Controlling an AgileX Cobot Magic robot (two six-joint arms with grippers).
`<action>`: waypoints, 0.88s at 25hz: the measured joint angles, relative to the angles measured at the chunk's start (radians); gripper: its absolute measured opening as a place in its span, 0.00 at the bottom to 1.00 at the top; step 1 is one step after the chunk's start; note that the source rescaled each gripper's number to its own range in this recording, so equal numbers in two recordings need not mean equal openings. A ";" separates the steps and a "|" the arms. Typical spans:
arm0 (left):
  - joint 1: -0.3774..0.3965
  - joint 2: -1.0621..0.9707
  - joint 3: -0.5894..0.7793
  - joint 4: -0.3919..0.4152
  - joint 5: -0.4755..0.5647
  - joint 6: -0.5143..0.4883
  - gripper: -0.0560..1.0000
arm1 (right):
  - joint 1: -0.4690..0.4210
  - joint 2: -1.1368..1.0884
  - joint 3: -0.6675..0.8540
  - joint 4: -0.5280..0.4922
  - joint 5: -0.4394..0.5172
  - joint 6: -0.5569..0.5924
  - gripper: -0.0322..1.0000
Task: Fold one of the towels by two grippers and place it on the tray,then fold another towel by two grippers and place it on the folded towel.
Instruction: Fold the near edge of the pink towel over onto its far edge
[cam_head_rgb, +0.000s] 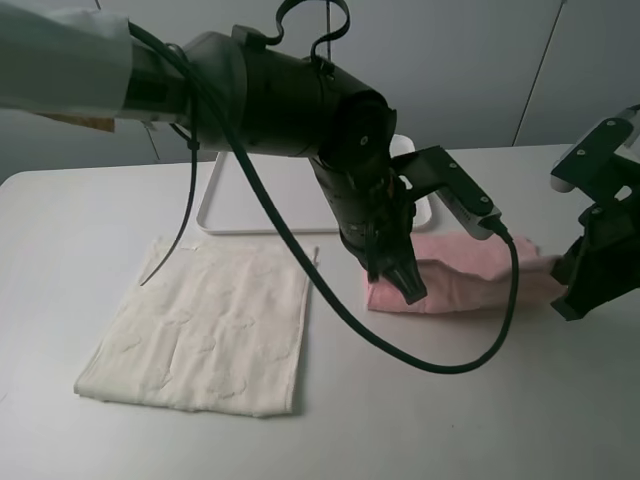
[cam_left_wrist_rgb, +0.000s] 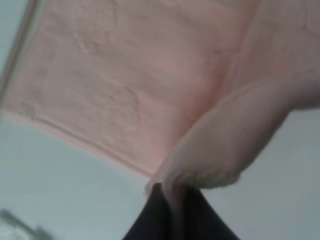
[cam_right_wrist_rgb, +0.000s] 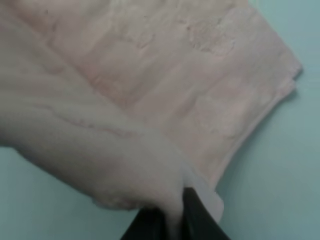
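Left pincer (cam_head_rgb: 408, 290) — clamped on pink towel (cam_head_rgb: 470, 275) edge | right pincer (cam_head_rgb: 563, 298) likewise

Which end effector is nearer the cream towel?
Left. The left end effector grips the pink towel at the end nearest the cream towel; the right end effector grips its far end.

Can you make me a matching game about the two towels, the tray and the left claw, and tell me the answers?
1 pink towel
2 cream towel
3 tray
4 left gripper

A spread flat on the table
B at the back, behind the arm
C shut on the pink towel
D folded over, pinched at both ends

Pairs: 1-D, 2-A, 3-B, 4-C
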 joint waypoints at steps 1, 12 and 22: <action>0.005 0.000 0.000 -0.002 -0.005 0.000 0.05 | 0.000 0.011 0.000 0.000 -0.021 0.026 0.04; 0.029 0.025 0.000 0.023 -0.122 -0.019 0.05 | 0.000 0.171 -0.013 0.000 -0.230 0.178 0.03; 0.029 0.084 0.000 0.227 -0.174 -0.222 0.05 | 0.000 0.242 -0.013 0.016 -0.422 0.187 0.04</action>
